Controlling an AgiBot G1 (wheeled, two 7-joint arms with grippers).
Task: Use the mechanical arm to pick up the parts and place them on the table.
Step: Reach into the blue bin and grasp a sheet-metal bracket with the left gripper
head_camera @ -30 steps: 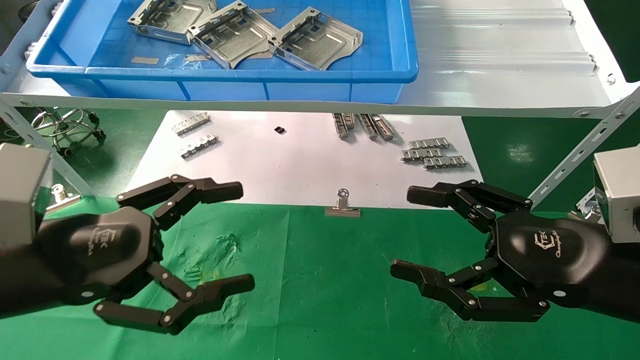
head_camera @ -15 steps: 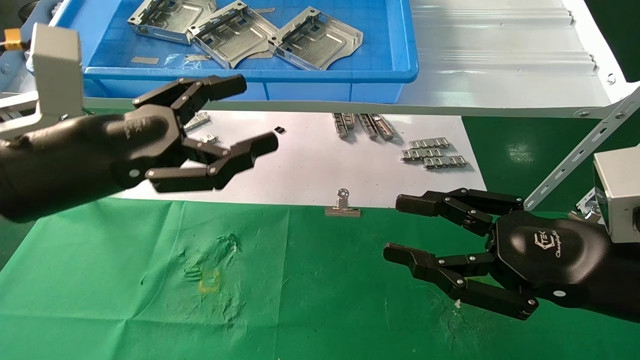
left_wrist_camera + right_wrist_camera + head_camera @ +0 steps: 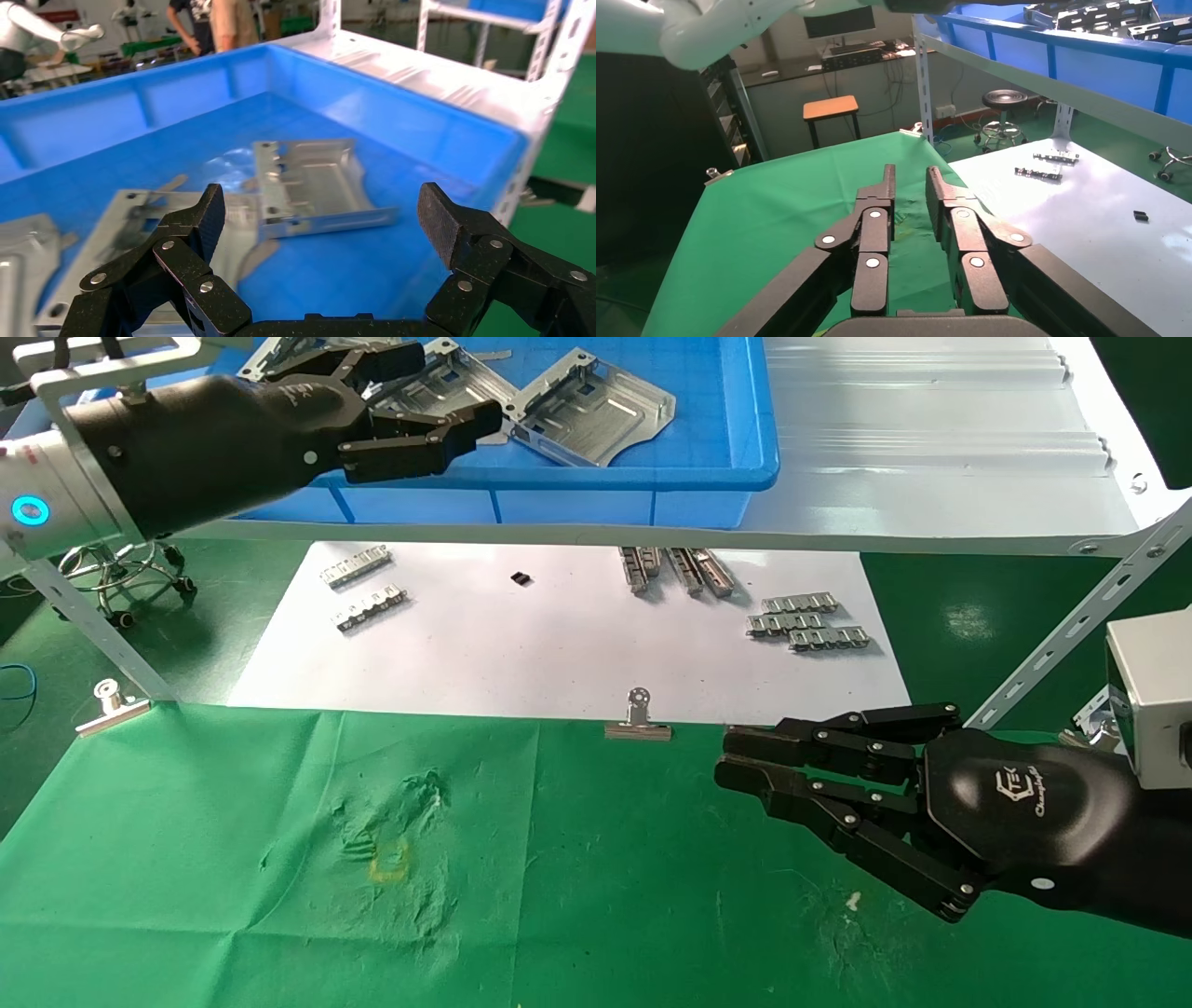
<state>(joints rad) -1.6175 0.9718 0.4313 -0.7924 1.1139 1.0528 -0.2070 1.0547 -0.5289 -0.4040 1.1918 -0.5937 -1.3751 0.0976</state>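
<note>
Up on the raised shelf (image 3: 931,439), the left claw (image 3: 424,398) hangs spread wide and empty over the blue bin (image 3: 726,449), just above the silvery parts (image 3: 596,412) lying inside it. Lower down, the right claw (image 3: 745,756) hovers over the green worktop (image 3: 559,896), its fingers (image 3: 873,232) drawn almost together, holding nothing.
</note>
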